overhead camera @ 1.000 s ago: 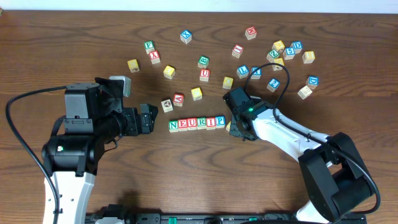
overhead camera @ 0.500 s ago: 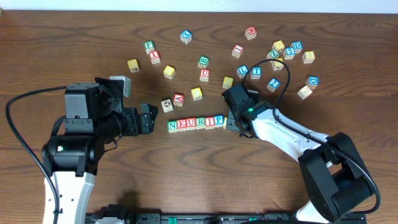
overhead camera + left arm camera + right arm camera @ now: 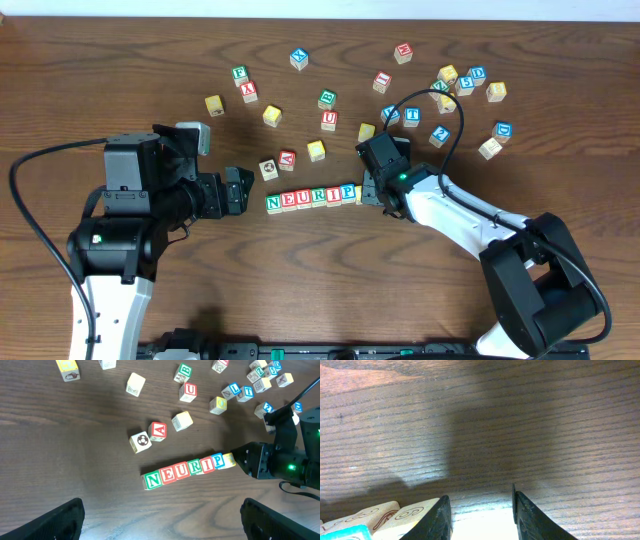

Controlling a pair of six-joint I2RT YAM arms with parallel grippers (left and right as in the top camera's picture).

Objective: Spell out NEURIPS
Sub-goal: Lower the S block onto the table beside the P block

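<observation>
The dark brown wooden table carries everything. The left gripper hangs just off the row's first letter, touching nothing, its fingers spread wide and empty. The right gripper sits low at the opposite end of the row.

Directly ahead of the right gripper's fingertips runs the row of wooden letter cubes, green, red and blue faces reading N, E, U, R, I, P, set edge to edge in a slightly slanted line. Beyond and behind that gripper, many loose letter cubes lie scattered, well apart from the row.

Beside the right gripper's fingers sits a pale yellowish wooden cube, the gripper up against its outer side. It touches, or very nearly touches, the P. Its top letter cannot be read.

Six of seven letters look placed. Judging by position, this cube is meant as the closing S. What seems left is to seat it square against the P and back the gripper away.
</observation>
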